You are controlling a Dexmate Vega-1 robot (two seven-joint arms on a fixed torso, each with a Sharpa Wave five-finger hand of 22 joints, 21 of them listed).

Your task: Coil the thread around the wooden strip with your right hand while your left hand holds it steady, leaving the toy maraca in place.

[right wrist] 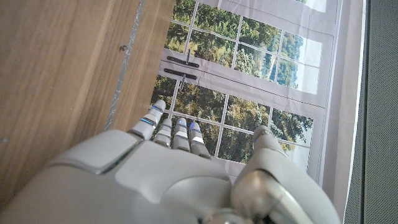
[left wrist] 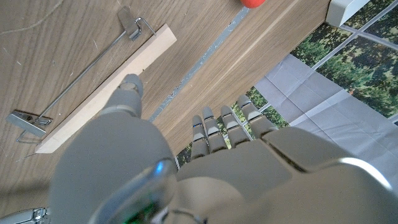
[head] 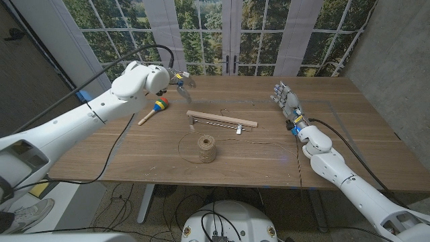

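- The wooden strip (head: 222,119) lies flat near the middle of the bench (head: 349,101), with a thin metal rod and clips (head: 216,125) along its near side (the left wrist view shows the same rod, a clip at each end)
- The thread (head: 232,140) runs in a loose line across the bench from a spool of twine (head: 206,148) standing just in front of the strip; its far end is too thin to follow
- The toy maraca (head: 154,109) lies to the left of the strip, apart from it; its head is cut off at the edge of the left wrist view
- The left hand (head: 179,79) is raised behind the maraca, mostly hidden by its own forearm; from the wrist, its fingers (left wrist: 212,129) are straight and apart, holding nothing
- The right hand (head: 285,99) is at the far right of the bench, fingers extended, empty
- Behind the wooden bench, tall windows show trees, with pale curtains and grey walls at the sides
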